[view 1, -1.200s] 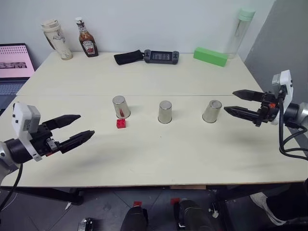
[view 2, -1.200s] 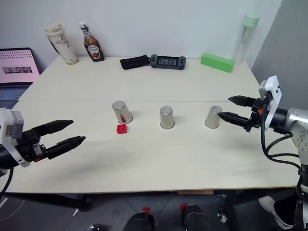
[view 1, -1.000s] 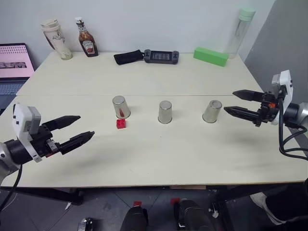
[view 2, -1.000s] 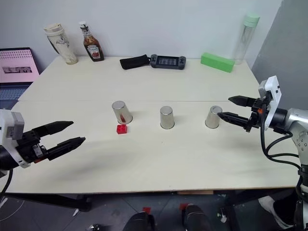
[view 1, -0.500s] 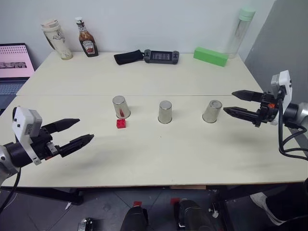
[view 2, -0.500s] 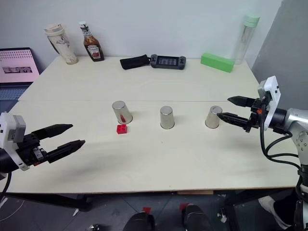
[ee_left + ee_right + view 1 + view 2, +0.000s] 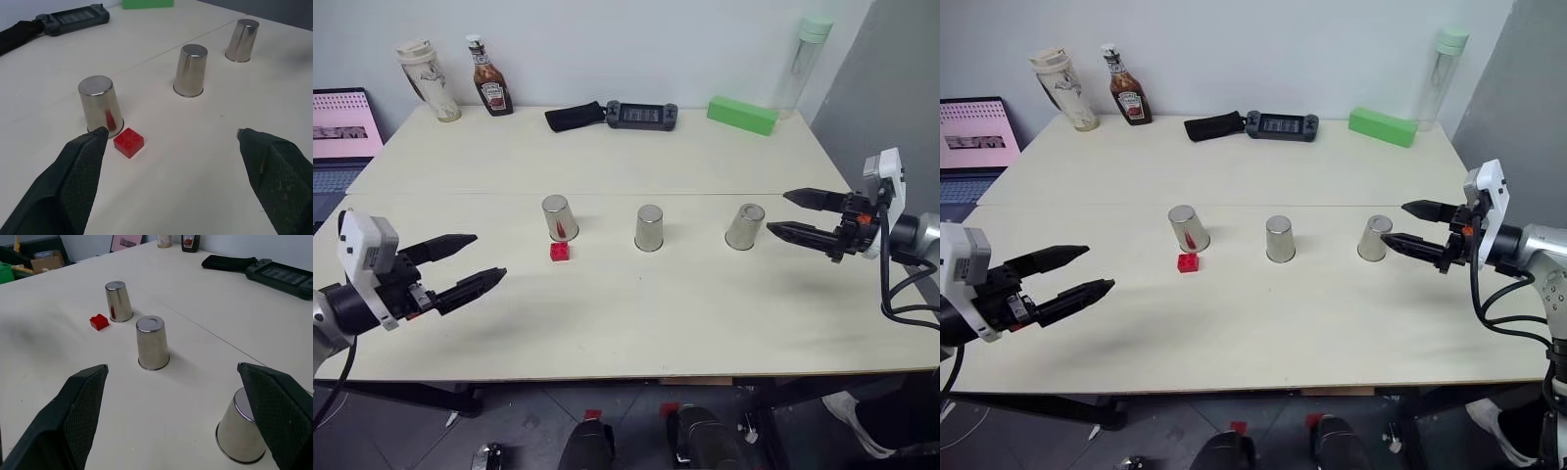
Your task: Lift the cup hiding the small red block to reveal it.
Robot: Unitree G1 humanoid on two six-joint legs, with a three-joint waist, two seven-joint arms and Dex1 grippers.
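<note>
Table, pale cream top, bearing three inverted silver cups in a row across its middle: left cup, middle cup, right cup, each standing mouth-down and well apart from its neighbours. Small red block: exposed on the tabletop, just beside the near side of the left cup, its red reflected in that cup's wall; whether block and cup touch cannot be told. Left gripper: held above the near left part of the table, jaws spread wide and empty, pointing right toward the cups; the block lies to its far right, apart from both fingertips, outside the jaws. Right gripper: held at the right side, jaws spread wide and empty, tips pointing left and standing just beside the right cup without enclosing it; the block is well apart from it, past the middle cup. Far edge of table, left to right: beige tumbler, ketchup bottle, black pouch, handheld game console, green block, clear tall bottle. Laptop stands off the far left.
</note>
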